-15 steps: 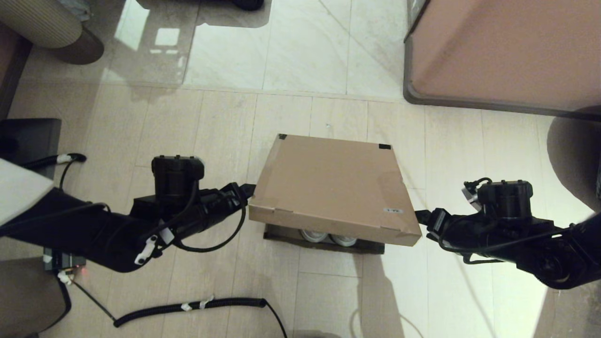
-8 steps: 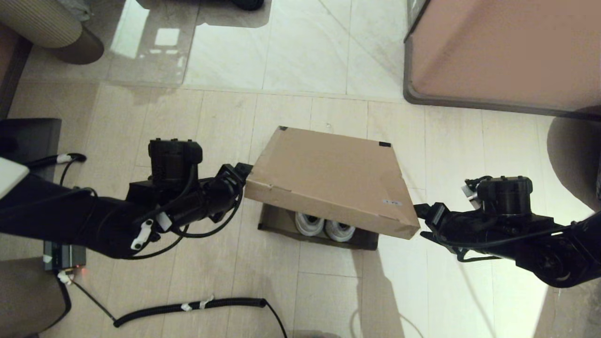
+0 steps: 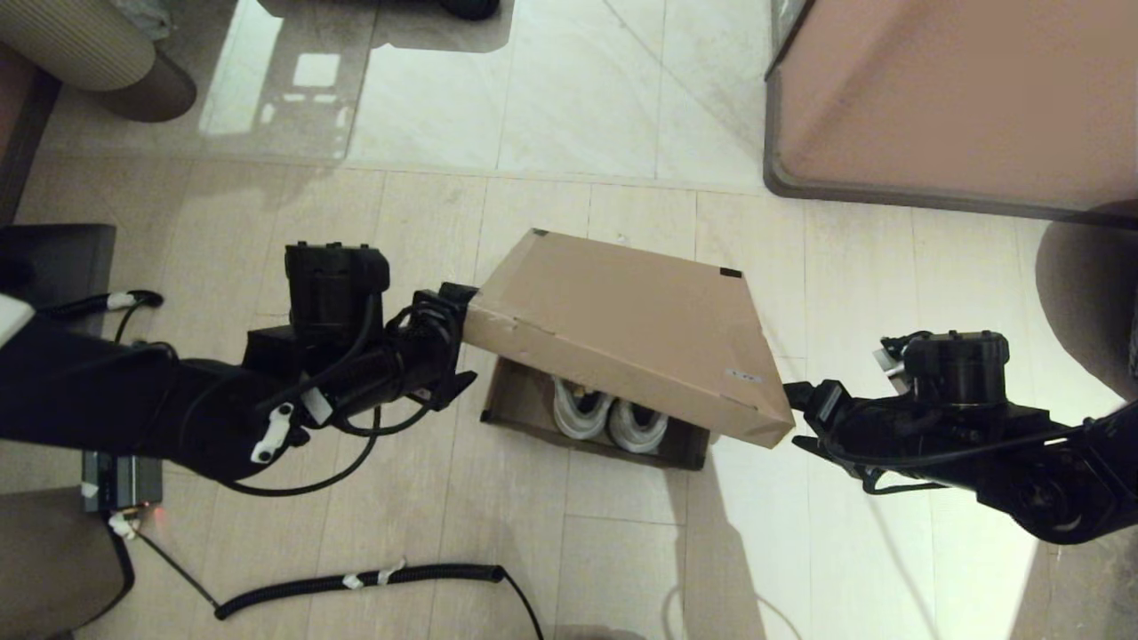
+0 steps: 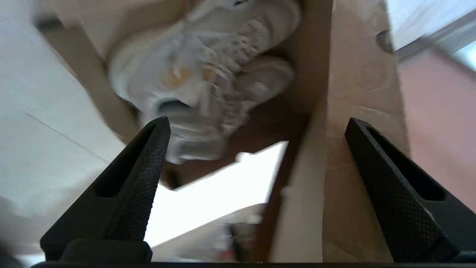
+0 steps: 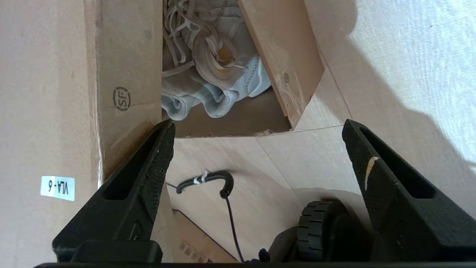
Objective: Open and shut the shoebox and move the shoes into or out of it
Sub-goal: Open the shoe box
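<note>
Left gripper (image 3: 462, 342) and right gripper (image 3: 796, 418), both spread, flank the shoebox (image 3: 622, 333) lid; wrist views reveal the shoes (image 5: 208, 70).

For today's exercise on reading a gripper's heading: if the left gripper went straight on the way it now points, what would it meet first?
Most likely the raised lid of the shoebox: the open left gripper sits at its end edge, one finger alongside the cardboard. The shoes lie beyond; depth is unclear.

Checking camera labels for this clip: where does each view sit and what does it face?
Head: high, looking down at the lid, shoes, both arms.
Left wrist: behind the open left end effector, beside the lid's edge, facing the shoes.
Right wrist: behind the open right end effector, facing the shoes.
All share lid and shoes.
</note>
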Motion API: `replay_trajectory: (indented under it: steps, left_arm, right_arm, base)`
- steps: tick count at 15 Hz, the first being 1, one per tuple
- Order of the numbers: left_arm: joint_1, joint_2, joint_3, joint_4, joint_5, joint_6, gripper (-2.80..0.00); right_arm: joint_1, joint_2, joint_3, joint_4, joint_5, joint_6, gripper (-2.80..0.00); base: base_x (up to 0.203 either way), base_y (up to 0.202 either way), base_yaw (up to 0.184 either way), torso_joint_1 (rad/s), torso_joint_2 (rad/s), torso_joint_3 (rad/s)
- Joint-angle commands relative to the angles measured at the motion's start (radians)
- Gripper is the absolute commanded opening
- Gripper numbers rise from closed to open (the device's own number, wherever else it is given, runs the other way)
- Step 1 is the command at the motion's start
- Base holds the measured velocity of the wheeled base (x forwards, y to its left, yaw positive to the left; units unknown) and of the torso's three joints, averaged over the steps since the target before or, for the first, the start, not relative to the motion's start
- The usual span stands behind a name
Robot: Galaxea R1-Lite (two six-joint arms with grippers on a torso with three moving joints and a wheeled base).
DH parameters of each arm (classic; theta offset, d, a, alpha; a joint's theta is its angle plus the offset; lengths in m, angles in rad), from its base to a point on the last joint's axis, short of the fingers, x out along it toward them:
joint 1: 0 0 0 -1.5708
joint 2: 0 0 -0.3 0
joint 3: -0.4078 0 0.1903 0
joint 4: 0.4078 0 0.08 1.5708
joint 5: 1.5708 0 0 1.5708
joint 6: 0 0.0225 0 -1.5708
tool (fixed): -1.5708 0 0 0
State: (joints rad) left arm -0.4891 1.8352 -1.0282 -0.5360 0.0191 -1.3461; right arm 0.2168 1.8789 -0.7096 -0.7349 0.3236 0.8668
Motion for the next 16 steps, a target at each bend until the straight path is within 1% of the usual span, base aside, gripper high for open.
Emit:
replay_trajectory:
  steps: [1,2,4,7,8,11,12,16]
  left_arm:
    - [0.000,-0.009,-0.013,-0.005,0.005,-0.057,0.00]
    - [0.000,-0.011,-0.021,-0.006,0.007,-0.078,0.00]
    - [0.001,-0.017,-0.041,-0.007,0.008,-0.146,0.00]
    - [0.011,-0.032,-0.042,-0.012,0.010,-0.236,0.00]
    - [0.016,-0.039,-0.038,-0.013,0.020,-0.253,0.00]
    - [0.018,-0.042,-0.036,-0.015,0.025,-0.257,0.00]
    - [0.018,-0.042,-0.039,-0.015,0.025,-0.256,0.00]
    - [0.018,-0.047,-0.038,-0.012,0.025,-0.255,0.00]
  right_arm:
    - [-0.002,-0.001,-0.001,-0.003,-0.001,0.006,0.00]
    - [-0.001,-0.001,-0.001,-0.003,-0.001,0.006,0.00]
    - [-0.002,-0.003,-0.001,-0.003,-0.001,0.006,0.00]
    - [-0.002,-0.004,-0.001,-0.003,-0.001,0.008,0.00]
    - [-0.002,-0.004,-0.001,-0.003,-0.001,0.008,0.00]
    - [-0.003,-0.013,-0.002,-0.003,-0.001,0.013,0.00]
    - [-0.005,-0.023,-0.006,-0.003,-0.001,0.033,0.00]
    - [-0.014,-0.042,-0.115,-0.001,-0.001,0.253,0.00]
  base:
    - [0.000,0.000,0.000,0.000,0.00,0.000]
    - [0.000,0.000,0.000,0.000,0.00,0.000]
    - [0.000,0.000,0.000,0.000,0.00,0.000]
    - [0.000,0.000,0.000,0.000,0.00,0.000]
    - [0.000,0.000,0.000,0.000,0.00,0.000]
    - [0.000,0.000,0.000,0.000,0.00,0.000]
    - [0.000,0.000,0.000,0.000,0.00,0.000]
    - [0.000,0.000,0.000,0.000,0.00,0.000]
